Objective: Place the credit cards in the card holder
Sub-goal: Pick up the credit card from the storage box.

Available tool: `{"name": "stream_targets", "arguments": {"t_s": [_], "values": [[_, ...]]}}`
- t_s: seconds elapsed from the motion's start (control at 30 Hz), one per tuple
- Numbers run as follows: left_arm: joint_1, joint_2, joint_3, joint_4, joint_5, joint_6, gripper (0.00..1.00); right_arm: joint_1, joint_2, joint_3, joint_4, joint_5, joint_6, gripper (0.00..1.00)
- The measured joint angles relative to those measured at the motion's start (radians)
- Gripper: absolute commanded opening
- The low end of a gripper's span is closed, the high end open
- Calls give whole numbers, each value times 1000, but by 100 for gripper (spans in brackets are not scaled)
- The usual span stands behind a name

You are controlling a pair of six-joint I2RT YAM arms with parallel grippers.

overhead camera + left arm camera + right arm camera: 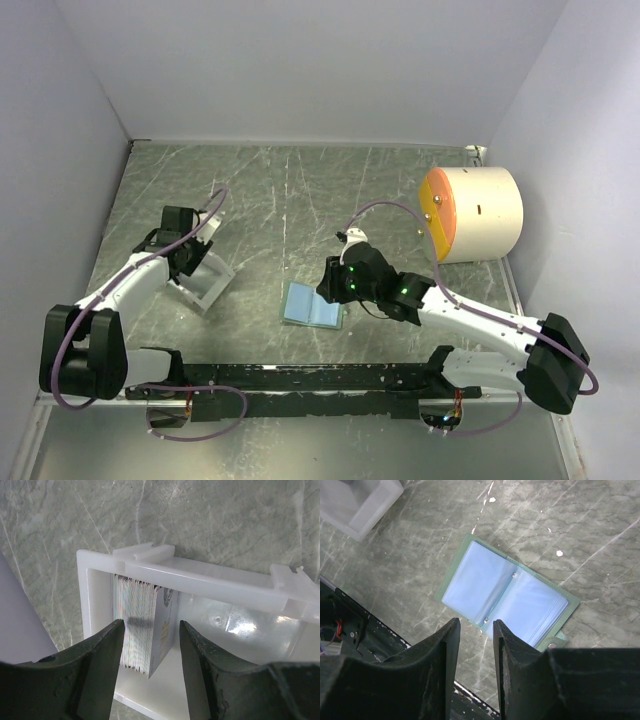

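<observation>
Left hand (150, 630) spread, right hand (476, 625) slightly parted, neither gripping anything. On the counter (580, 525), the white tray (200, 577) sits under the left. The card holder (505, 592) lies open beneath the right, pockets apparently bare. All the credit cards (137, 625) stand on edge in the tray, between the left jaws, so loading looks unstarted.

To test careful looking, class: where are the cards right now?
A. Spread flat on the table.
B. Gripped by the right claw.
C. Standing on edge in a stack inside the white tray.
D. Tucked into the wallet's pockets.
C: the cards stand on edge as a stack at one end of the white tray, seen between the fingers of the left claw; the wallet lies open on the table.
</observation>
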Motion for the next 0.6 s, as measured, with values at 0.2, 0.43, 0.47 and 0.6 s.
{"name": "stream_targets", "arguments": {"t_s": [0.2, 0.43, 0.47, 0.6], "values": [[-3, 11, 0, 10, -35, 8, 53, 0, -9, 0, 0, 0, 0, 33], [-23, 50, 0, 18, -92, 23, 51, 0, -18, -1, 0, 0, 0, 33], [-26, 52, 0, 18, -97, 24, 51, 0, -19, -1, 0, 0, 0, 33], [-30, 53, 0, 19, -109, 29, 50, 0, -27, -1, 0, 1, 0, 33]]}}
